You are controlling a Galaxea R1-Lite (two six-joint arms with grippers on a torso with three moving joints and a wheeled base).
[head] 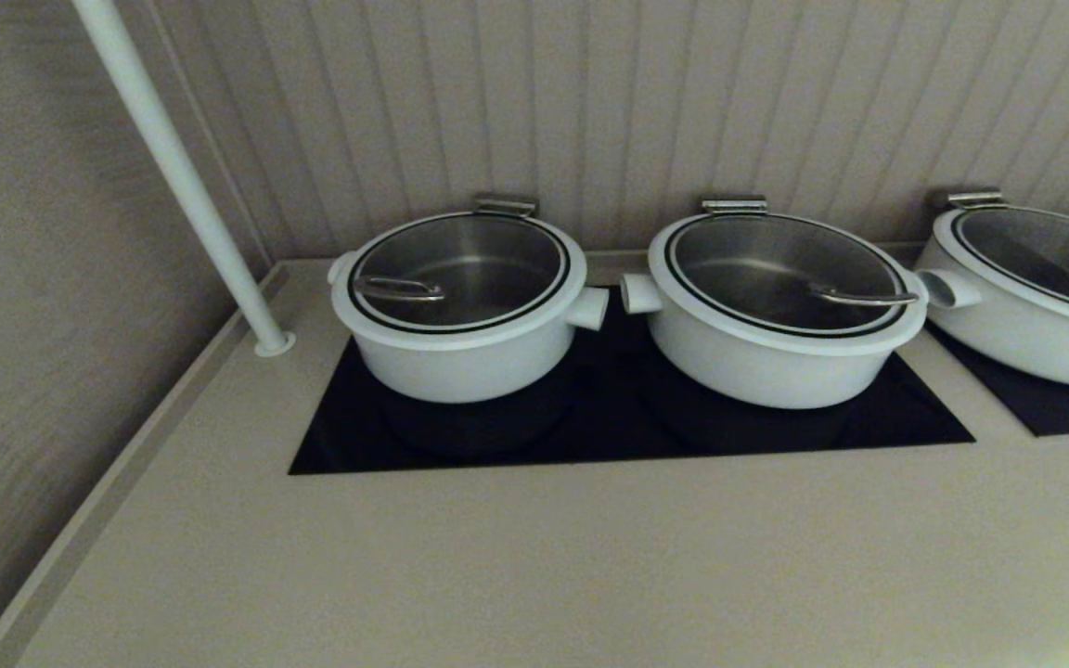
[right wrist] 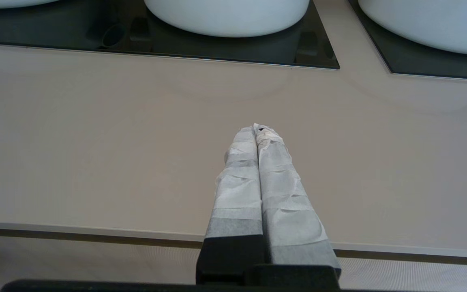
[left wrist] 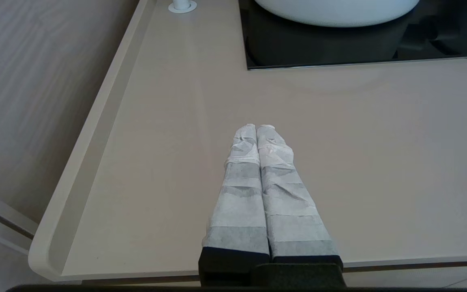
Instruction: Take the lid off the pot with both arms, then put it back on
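Observation:
The pot (head: 460, 357), round, white and deeper than the others, stands at the left of the black cooktop. The lid (head: 483, 264), glass with a white rim, a black ring and a steel loop handle (head: 400, 289), sits closed on it. Neither arm shows in the head view. My left gripper (left wrist: 256, 127) is shut and empty, low over the beige counter near its front edge, with the pot's underside (left wrist: 335, 10) ahead of it. My right gripper (right wrist: 255, 129) is shut and empty over the counter's front part, further right.
Two wider white lidded pots stand to the right, one in the middle (head: 776, 348) and one at the far right (head: 1026, 315). A white pole (head: 173, 167) rises from the counter's back left corner. The counter has a raised left edge (left wrist: 91, 134) and a wall behind.

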